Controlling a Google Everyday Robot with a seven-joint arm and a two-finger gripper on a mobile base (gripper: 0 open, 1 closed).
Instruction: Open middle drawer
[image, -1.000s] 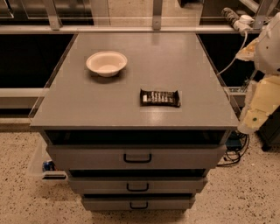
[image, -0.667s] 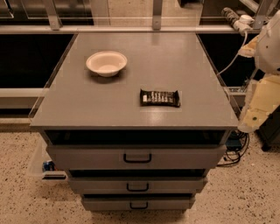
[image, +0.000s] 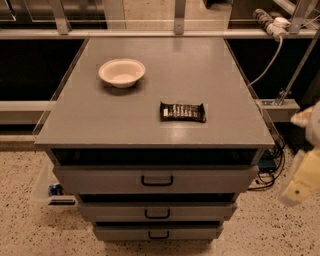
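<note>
The grey cabinet has three drawers stacked under its top. The middle drawer (image: 200, 212) is the second one, a wide shallow grey front with a small black loop handle (image: 157, 214). It sits between the top drawer (image: 210, 179) and the bottom drawer (image: 195, 233), and its front lines up in step with theirs. My gripper (image: 299, 184) is a cream-coloured shape at the far right edge, beside the cabinet's right corner at about top-drawer height. It is well to the right of the handle and touches nothing.
A white bowl (image: 121, 72) and a dark wrapped snack bar (image: 182, 112) lie on the cabinet top (image: 170, 75). Cables (image: 267, 165) hang by the right side. A clear plastic box (image: 50, 187) sits on the speckled floor at the left.
My arm has dropped lower and moved further right, so less of it shows. The drawers, bowl and bar have not moved.
</note>
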